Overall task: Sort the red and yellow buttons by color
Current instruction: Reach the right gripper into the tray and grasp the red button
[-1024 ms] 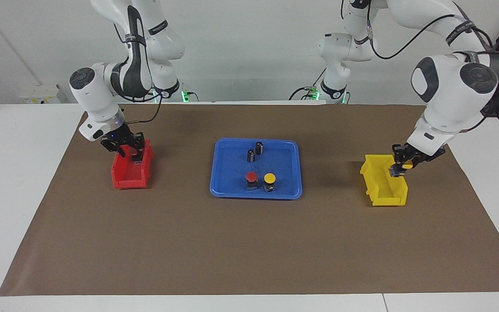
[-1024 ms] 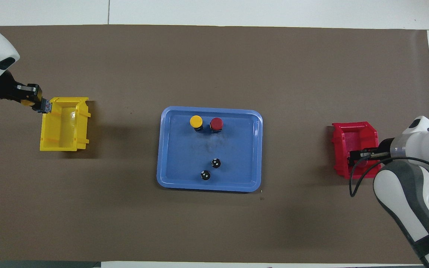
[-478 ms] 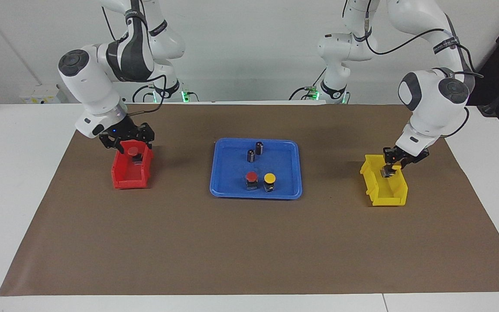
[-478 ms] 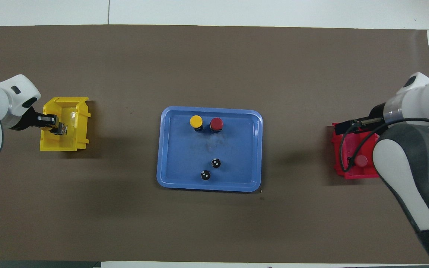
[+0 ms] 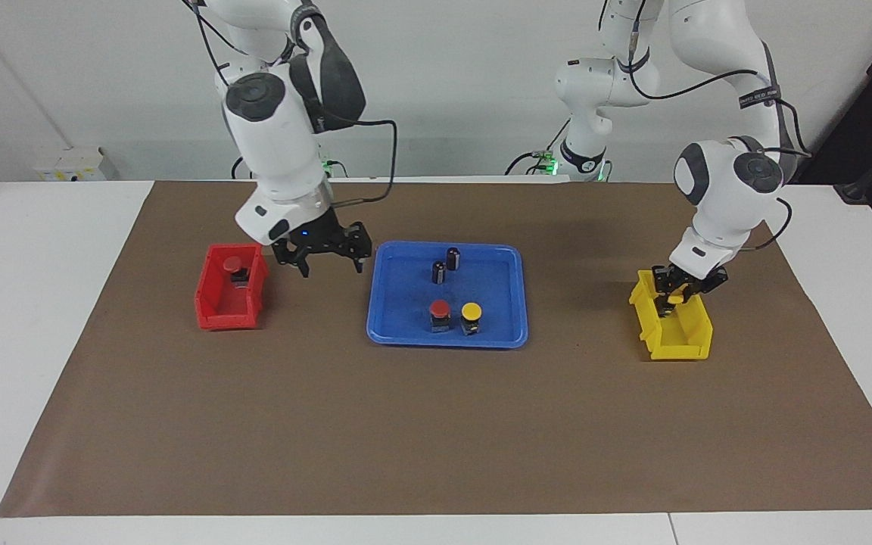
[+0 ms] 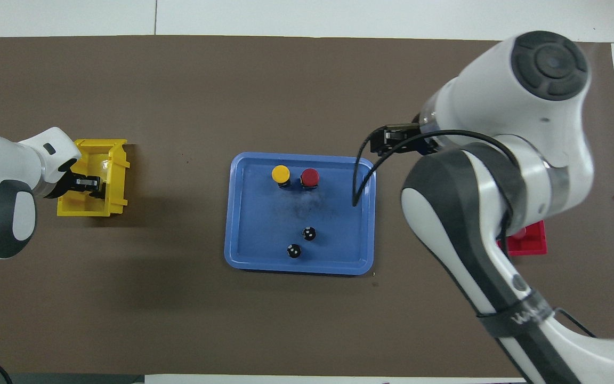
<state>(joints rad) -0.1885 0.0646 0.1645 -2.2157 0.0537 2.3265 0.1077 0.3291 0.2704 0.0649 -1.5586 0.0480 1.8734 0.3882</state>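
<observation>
I see three containers on the table: a red bin (image 5: pixel 228 291) holding one red button (image 5: pixel 233 265), a blue tray (image 5: pixel 447 331) with one red (image 5: pixel 440 308), one yellow button (image 5: pixel 471 311) and two black cylinders (image 5: pixel 445 266), and a yellow bin (image 5: pixel 671 327). My right claw (image 5: pixel 320 255), spread open and empty, hangs between red bin and tray. My left claw (image 5: pixel 674 294) is closed in the yellow bin on something I cannot identify.

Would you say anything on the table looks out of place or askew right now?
Nothing stands out. One red button sits in the red bin; the blue tray holds everything upright.
</observation>
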